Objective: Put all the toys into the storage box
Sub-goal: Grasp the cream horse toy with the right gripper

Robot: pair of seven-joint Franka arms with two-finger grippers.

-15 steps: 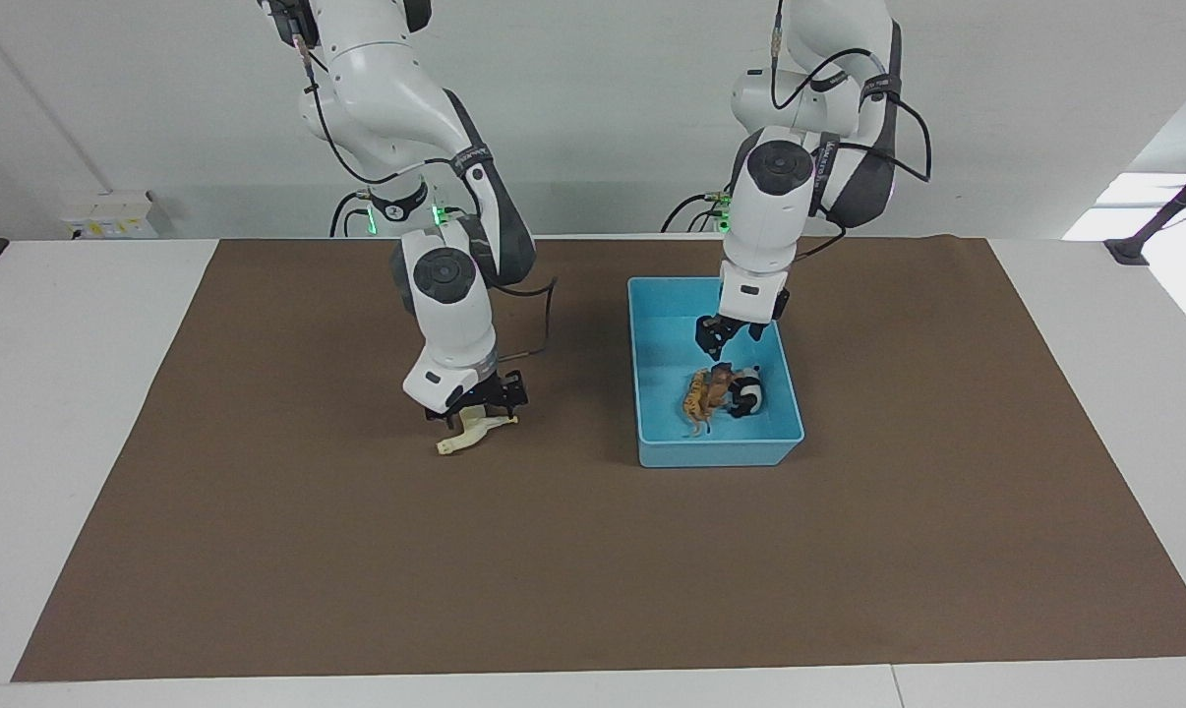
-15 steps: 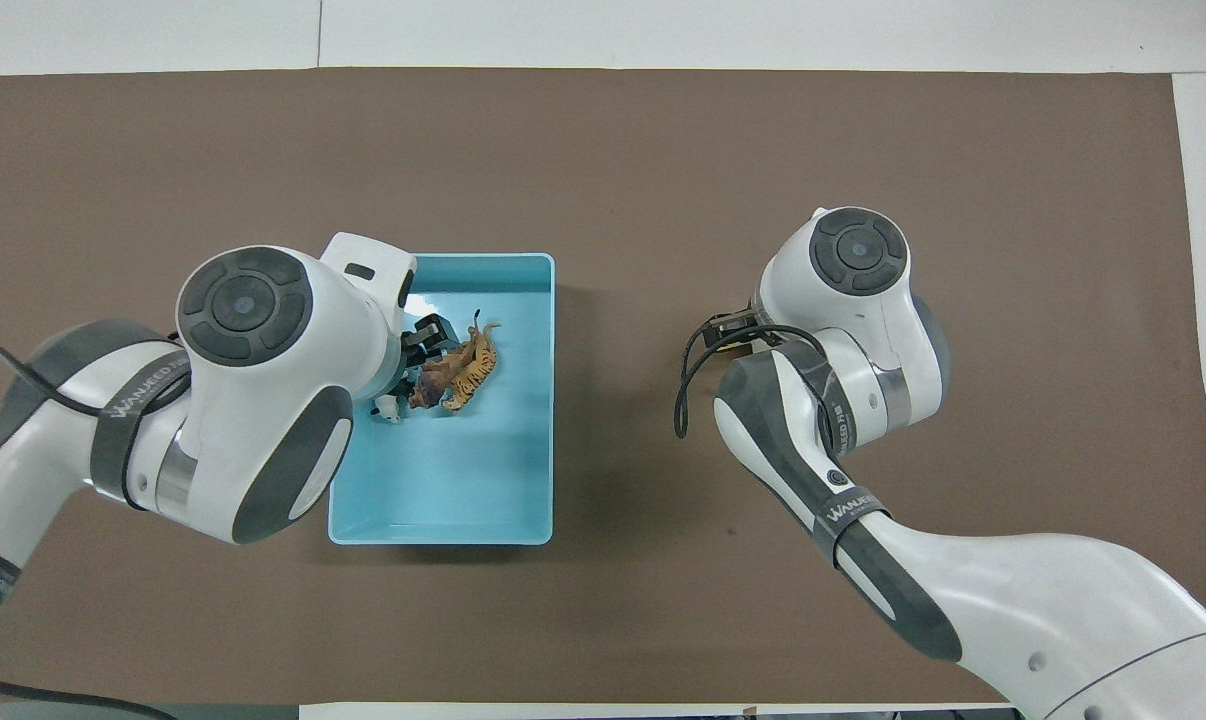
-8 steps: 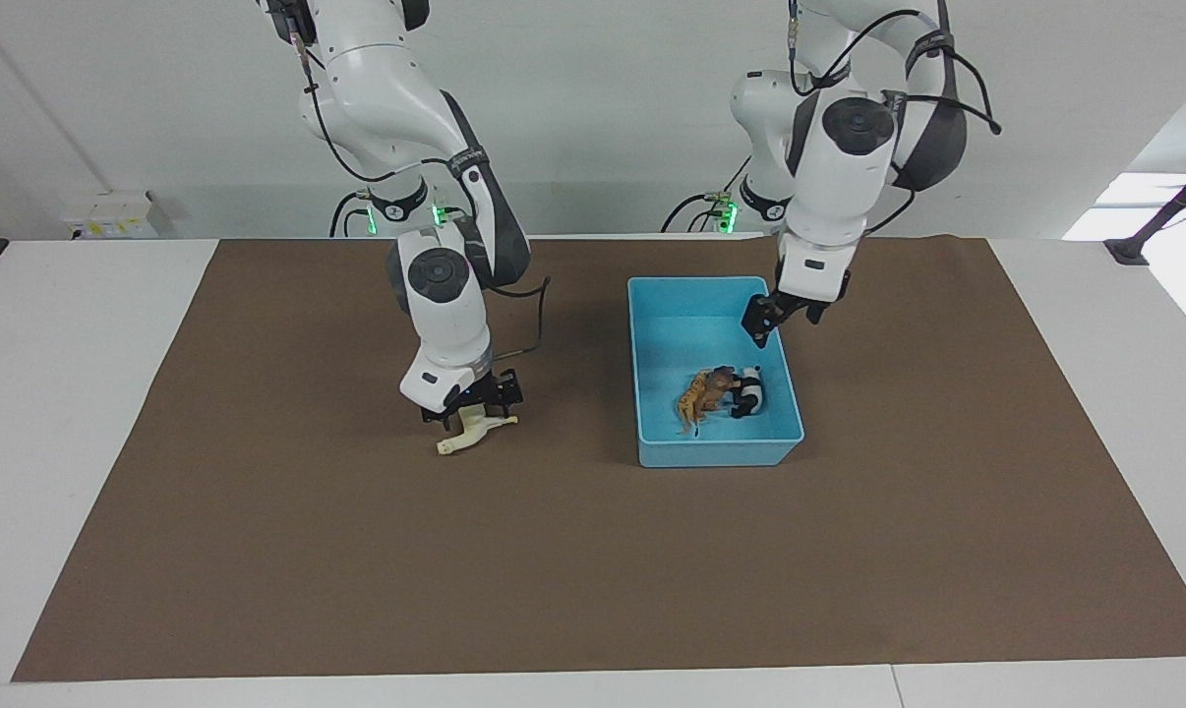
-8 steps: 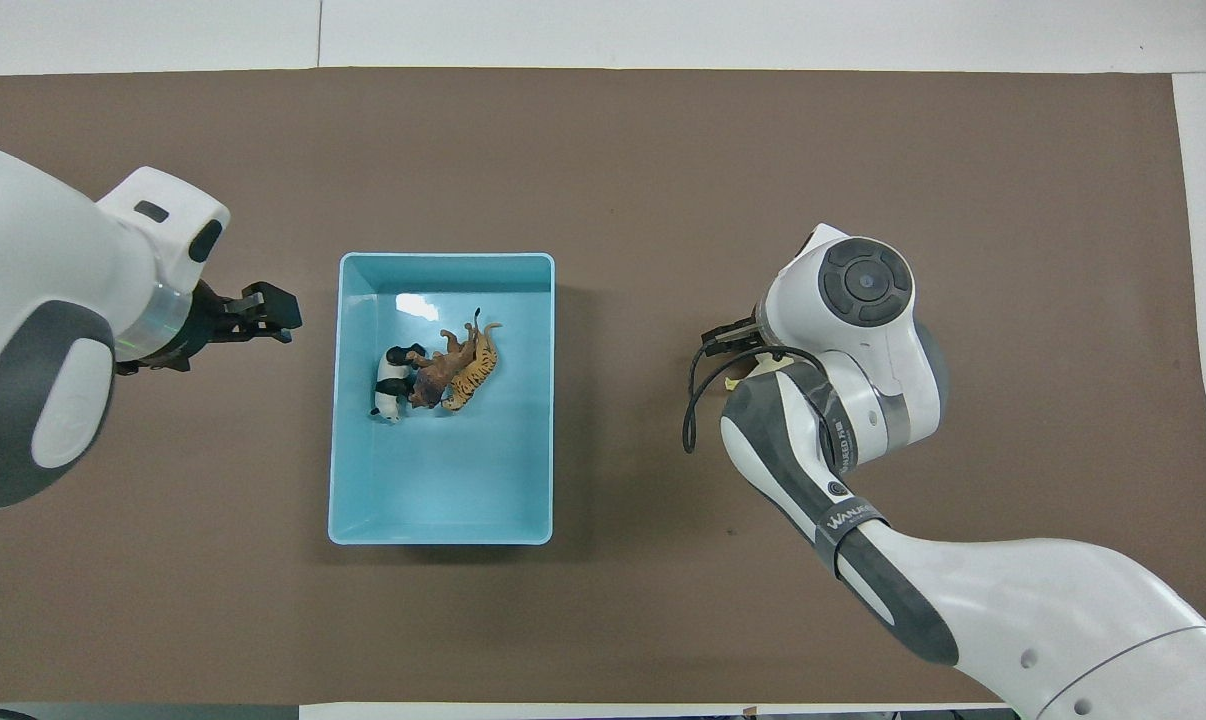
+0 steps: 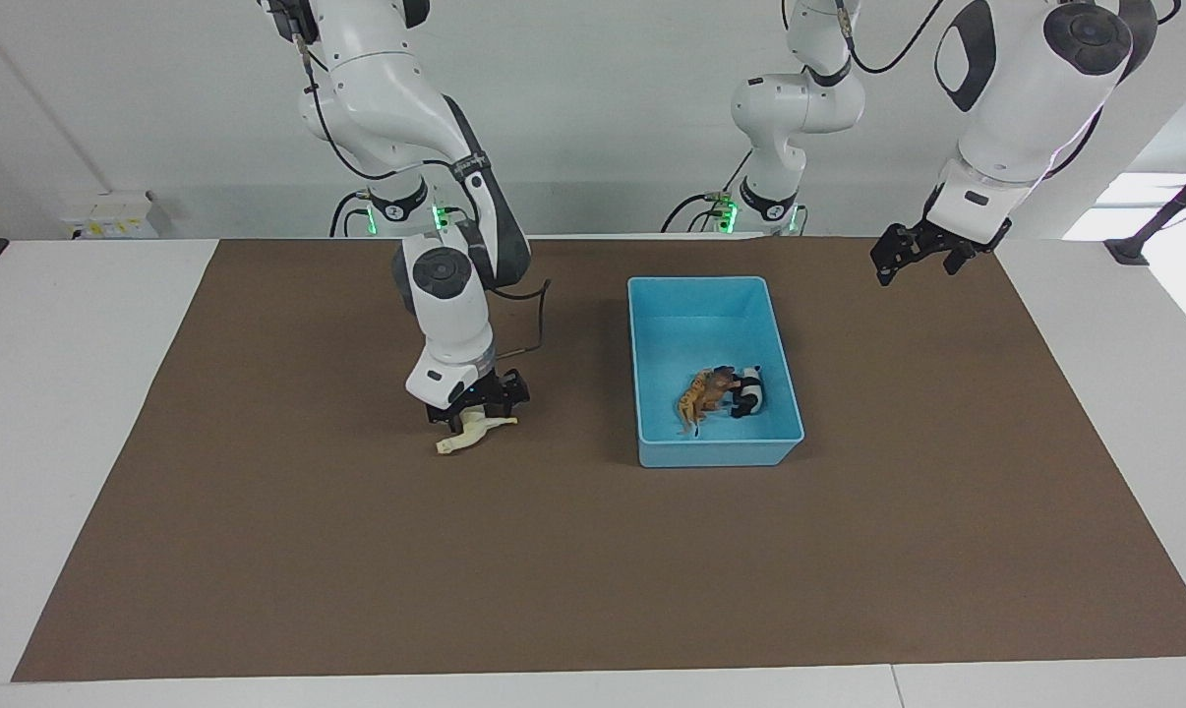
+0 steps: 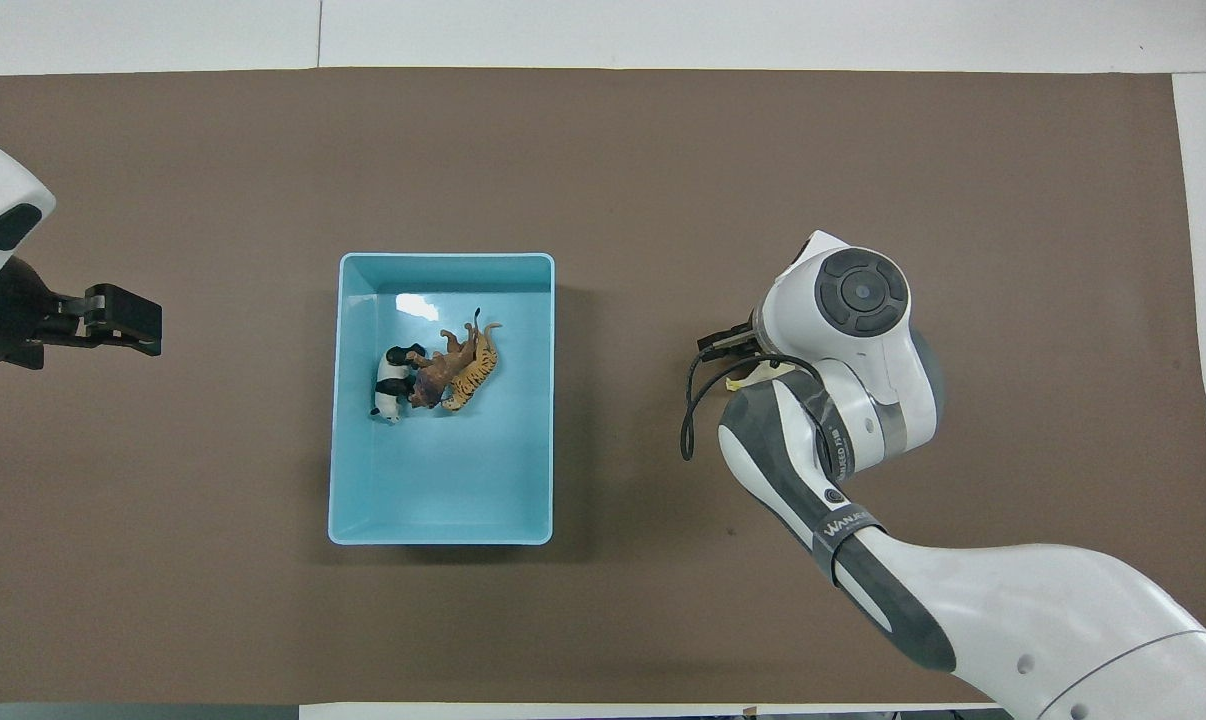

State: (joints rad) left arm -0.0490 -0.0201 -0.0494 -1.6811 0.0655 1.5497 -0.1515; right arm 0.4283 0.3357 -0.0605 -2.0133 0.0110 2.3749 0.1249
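Seen from across the table, starting at the right arm's end: right gripper (image 5: 474, 410) low over the brown mat (image 5: 357, 570), fingers spread wide and straddling the body of the cream llama (image 5: 470, 434), fingertips at or just above it; contact not clear. Llama lying on its side on the mat, head end pointing away from the robots, well apart from the box and toward the right arm's end of the table; from overhead only a sliver of it (image 6: 753, 375) visible under the arm. Next, near mid-table, light blue box (image 5: 716, 454), open-topped, resting on the mat. Inside, three toys huddled together and touching in the half farther from the robots: orange tiger (image 5: 692, 401), then brown lion (image 5: 718, 385), then black-and-white panda (image 5: 748, 391), the panda closest to the left arm's end. Last, left gripper (image 5: 915, 258) raised high in the air over the mat's edge at the left arm's end, fingers open wide, holding nothing, well apart from the box and toys; in the overhead view, same gripper (image 6: 123, 320) pointing toward the box.
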